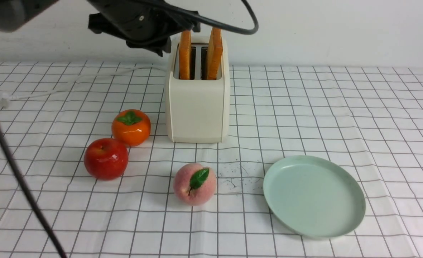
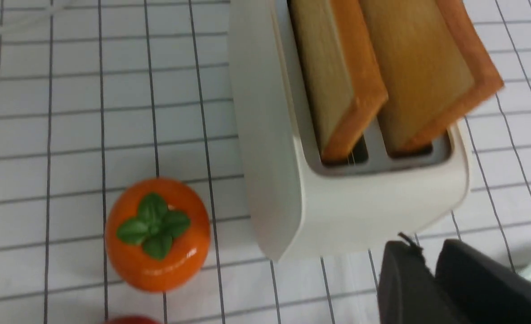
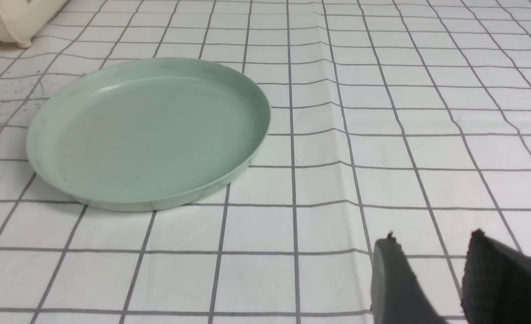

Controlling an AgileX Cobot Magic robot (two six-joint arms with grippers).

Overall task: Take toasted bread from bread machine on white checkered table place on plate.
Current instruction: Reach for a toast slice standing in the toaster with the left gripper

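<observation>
Two slices of toasted bread (image 1: pixel 185 53) (image 1: pixel 215 53) stand upright in the slots of the cream bread machine (image 1: pixel 197 111) at the back of the white checkered table (image 1: pixel 340 107). The right slice leans outward. My left arm (image 1: pixel 139 25) hovers high, just left of the toaster top. In its wrist view the slices (image 2: pixel 337 76) (image 2: pixel 422 76) are close, and my left gripper (image 2: pixel 425 245) shows a narrow gap with nothing in it. The mint-green plate (image 1: pixel 313 195) lies bare at the front right. My right gripper (image 3: pixel 431 236) stands open over cloth near the plate (image 3: pixel 148 130).
An orange persimmon (image 1: pixel 131 127), a red apple (image 1: pixel 106 158) and a pink peach (image 1: pixel 195 183) sit left and in front of the toaster. The white cord (image 1: pixel 71 84) runs off to the left. A black cable (image 1: pixel 14 168) hangs across the left foreground.
</observation>
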